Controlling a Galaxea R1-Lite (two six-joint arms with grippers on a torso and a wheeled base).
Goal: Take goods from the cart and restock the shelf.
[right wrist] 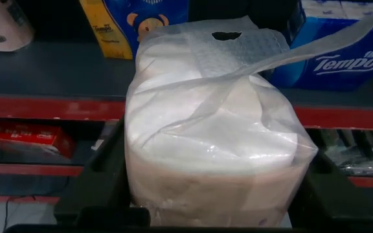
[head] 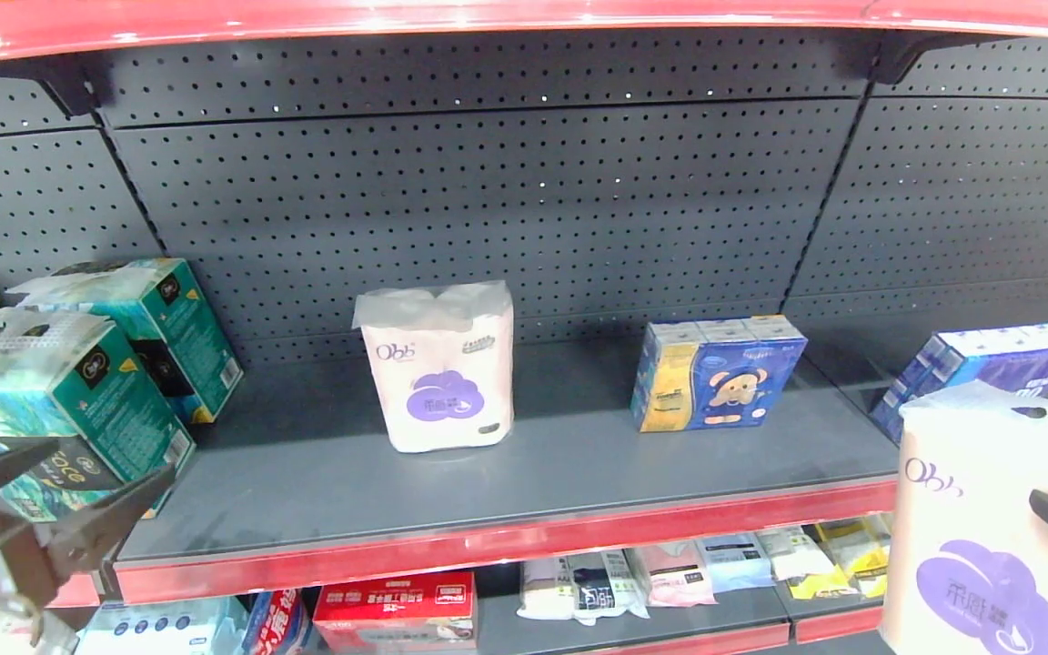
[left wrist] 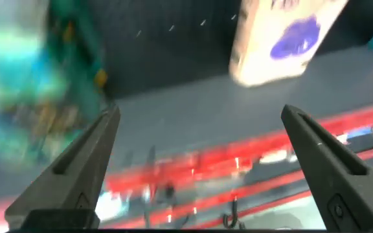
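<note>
My right gripper [right wrist: 215,188] is shut on a white toilet-paper pack [head: 988,537] with a purple cloud print, held at the lower right in front of the shelf; its plastic handle [right wrist: 235,39] points toward the shelf. A matching pack [head: 439,364] stands upright in the middle of the grey shelf board [head: 524,473]. My left gripper [head: 60,505] is open at the lower left, in front of the shelf's red edge, beside a green tissue box [head: 51,409]. In the left wrist view its fingers [left wrist: 76,175] spread wide over the red edge [left wrist: 199,175].
A second green box [head: 174,332] leans behind the first. A blue-and-yellow tissue pack [head: 715,371] and a blue pack [head: 979,368] stand to the right. The red lower shelf holds a red box [head: 397,609] and several small packs. Free room lies between the white and blue-and-yellow packs.
</note>
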